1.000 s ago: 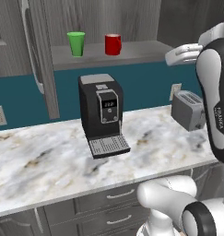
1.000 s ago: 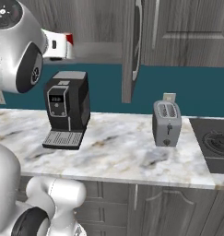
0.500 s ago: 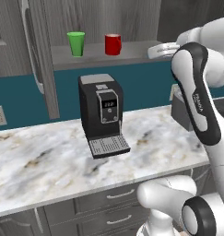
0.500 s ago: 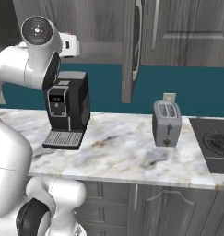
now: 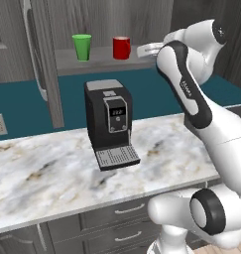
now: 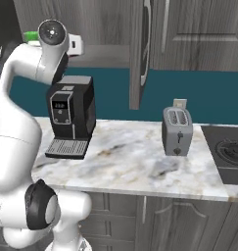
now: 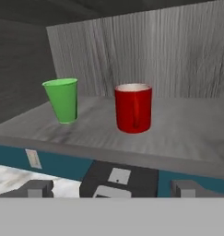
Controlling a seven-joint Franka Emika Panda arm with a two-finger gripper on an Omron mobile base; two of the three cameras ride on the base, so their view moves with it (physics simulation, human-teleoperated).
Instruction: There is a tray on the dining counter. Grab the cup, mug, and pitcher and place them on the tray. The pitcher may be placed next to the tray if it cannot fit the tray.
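A bright green cup (image 5: 82,47) and a red mug (image 5: 121,48) stand side by side on a grey shelf (image 5: 99,62) above the counter. In the hand view the cup (image 7: 62,99) is on the left and the mug (image 7: 133,107) is near the middle, both upright. My gripper (image 5: 143,49) hovers just right of the mug at shelf height, pointing at it and clear of it. Its fingertips (image 7: 39,188) stand wide apart, so the gripper (image 7: 113,189) is open with nothing between them. A sliver of the cup (image 6: 30,35) peeks out behind my arm. The tray, the dining counter and the pitcher are out of view.
A black coffee machine (image 5: 109,124) stands on the marbled worktop (image 5: 42,173) right under the shelf. A silver toaster (image 6: 177,130) sits further right, with a stove top (image 6: 230,152) beyond it. An open cabinet door (image 5: 42,59) hangs left of the shelf.
The arm has swung left along the shelf, carrying the open gripper closer to the red mug. Cup and mug have not moved.
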